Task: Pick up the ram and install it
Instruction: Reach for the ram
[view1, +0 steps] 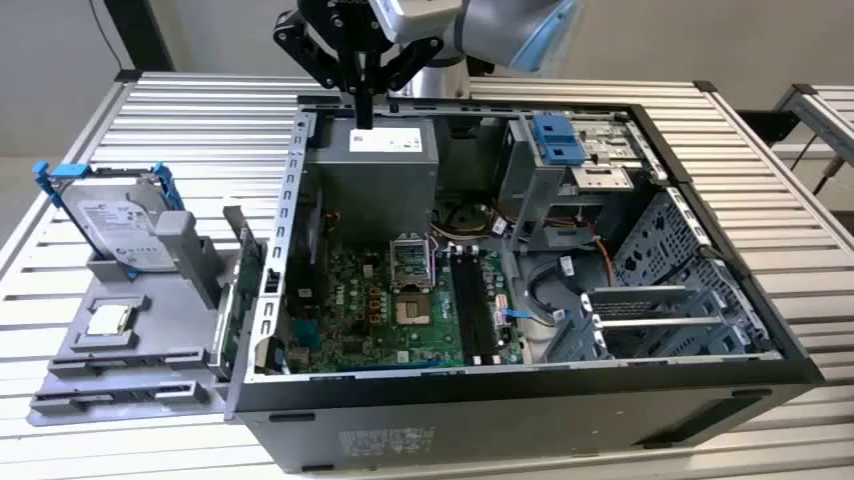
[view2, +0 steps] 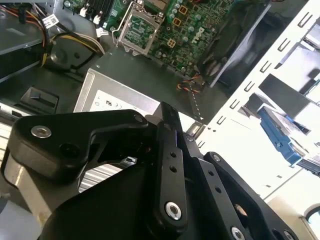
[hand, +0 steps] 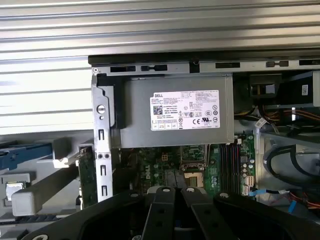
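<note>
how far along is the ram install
Nothing looks done yet. The ram appears to stand in the grey holder outside the case, and the memory slots look empty. The gripper hovers shut above the power supply, holding nothing. Picking up and installing are both left.

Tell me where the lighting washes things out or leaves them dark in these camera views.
Second wrist view: the case frame is blown out white. First wrist view: the slatted table glares and the gripper is nearly black. Exterior view: even light, mild shade over the motherboard.
</note>
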